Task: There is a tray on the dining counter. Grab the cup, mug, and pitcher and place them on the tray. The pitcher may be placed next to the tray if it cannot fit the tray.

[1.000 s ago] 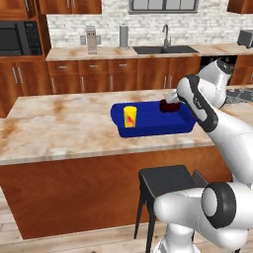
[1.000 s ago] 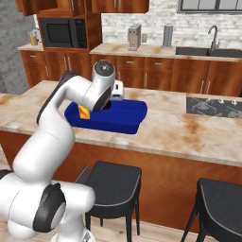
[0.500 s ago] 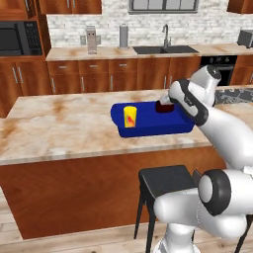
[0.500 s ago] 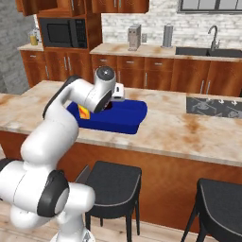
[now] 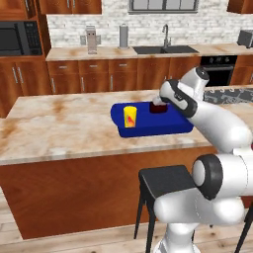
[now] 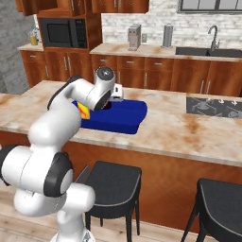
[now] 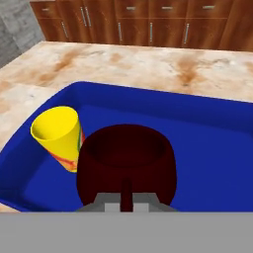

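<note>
The hand [image 7: 126,206] is closed on the handle of the mug [image 7: 127,165], its two tips pinching the maroon handle at the bottom centre of the hand view, with the mug low over, or perhaps already resting on, the floor of the blue tray [image 7: 207,148]; whether it touches cannot be told. In the left base view the mug [image 5: 159,107] sits at the centre right of the frame, at the far edge of the tray [image 5: 163,123], and the cup [image 5: 130,116] stands upright inside the tray toward its left end. In the hand view the cup [image 7: 59,136] appears just left of the mug, very near it, though a gap or contact cannot be judged. That closeness is the main risk, in my judgement: a release with any sideways drift, or a withdrawal that swings left, could nudge the light cup over or push it against the rim. Letting go while the mug hangs above the floor could make it rock or tip. The tray lies on the bench [image 6: 189,127], near the middle of the right base view. The pitcher is not placed yet. No brand or readable writing appears; the cup carries a red-orange mark, not letters.
</note>
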